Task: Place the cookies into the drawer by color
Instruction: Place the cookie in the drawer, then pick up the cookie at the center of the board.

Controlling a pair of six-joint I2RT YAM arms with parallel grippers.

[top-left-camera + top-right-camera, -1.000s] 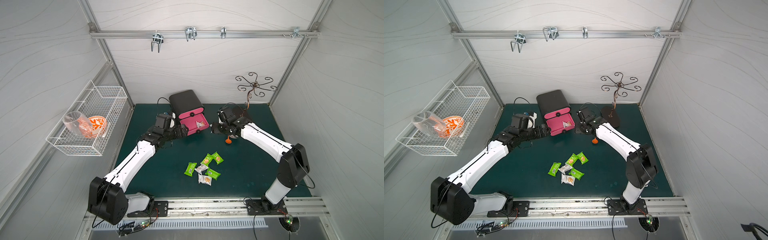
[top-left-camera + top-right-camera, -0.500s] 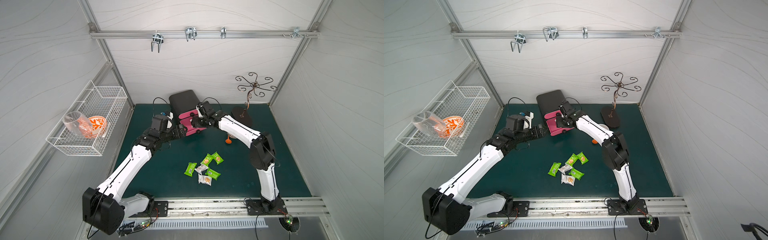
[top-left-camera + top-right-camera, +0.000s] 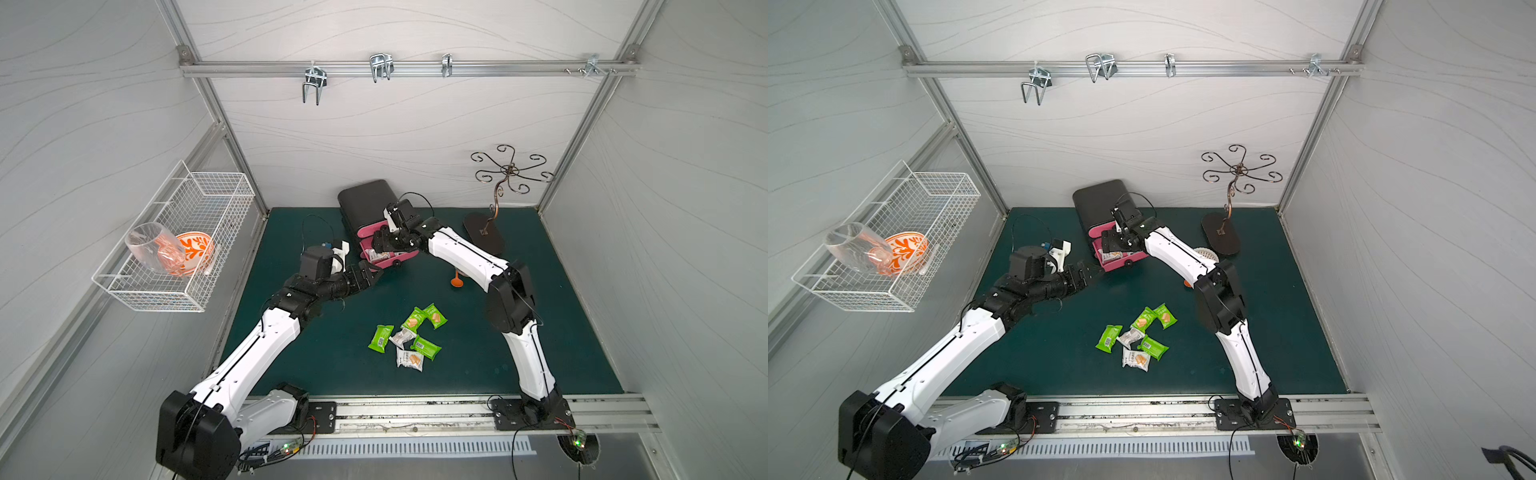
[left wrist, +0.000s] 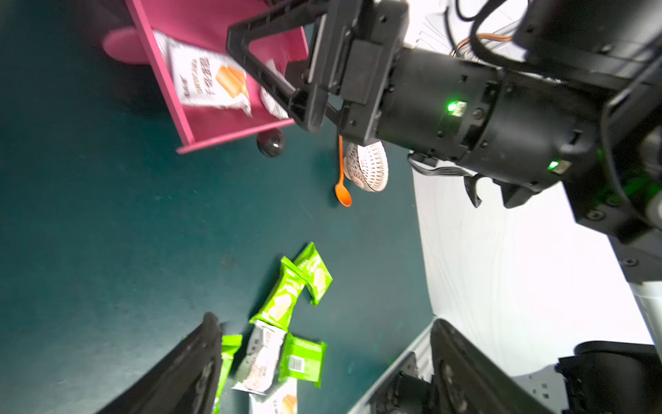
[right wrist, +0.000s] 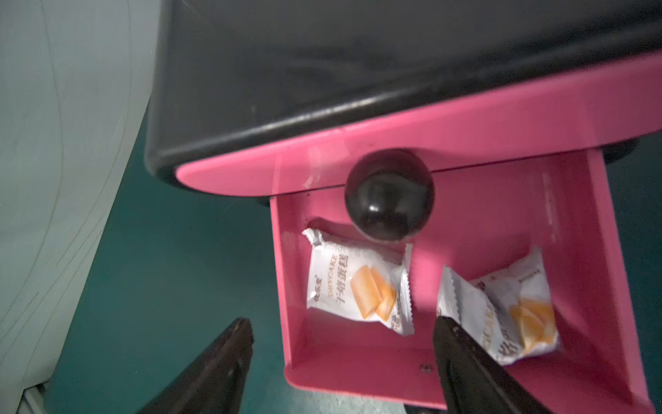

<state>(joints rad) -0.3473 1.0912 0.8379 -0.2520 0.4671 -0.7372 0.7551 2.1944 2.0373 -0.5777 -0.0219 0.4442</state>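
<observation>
Right gripper [image 5: 345,331] hangs over the open lower drawer [image 5: 358,372] of the black-cased drawer unit [image 3: 363,201]. Its jaws are spread wide with nothing between them. In the right wrist view one finger [image 5: 465,365] lies above the drawer floor, partly covering a packet. The other finger [image 5: 222,358] is outside the drawer's side wall, over the green mat [image 3: 332,353]. The upper drawer, with its black knob [image 5: 390,195], is pushed in. The open drawer holds a white cookie [image 5: 358,286] lying flat below the knob. A second white cookie [image 5: 516,308] lies apart from it, nearer the opposite wall; both show tan biscuits on the wrapper. Left gripper [image 3: 372,272] is well above the mat just beside the drawer's front corner, fingers far apart and empty. Whether it touches the drawer cannot be told. Six more packets sit clustered on the mat, well apart from the drawer, in both top views: four green cookies [image 3: 380,338] [image 3: 414,319] [image 3: 434,316] [image 3: 426,347] and two white cookies [image 3: 402,337] [image 3: 409,359]. Several touch or overlap. An orange spoon-like piece [image 3: 457,281] lies on the mat beside the right arm. In the left wrist view a white patterned bowl [image 4: 367,170] sits just beside it.
</observation>
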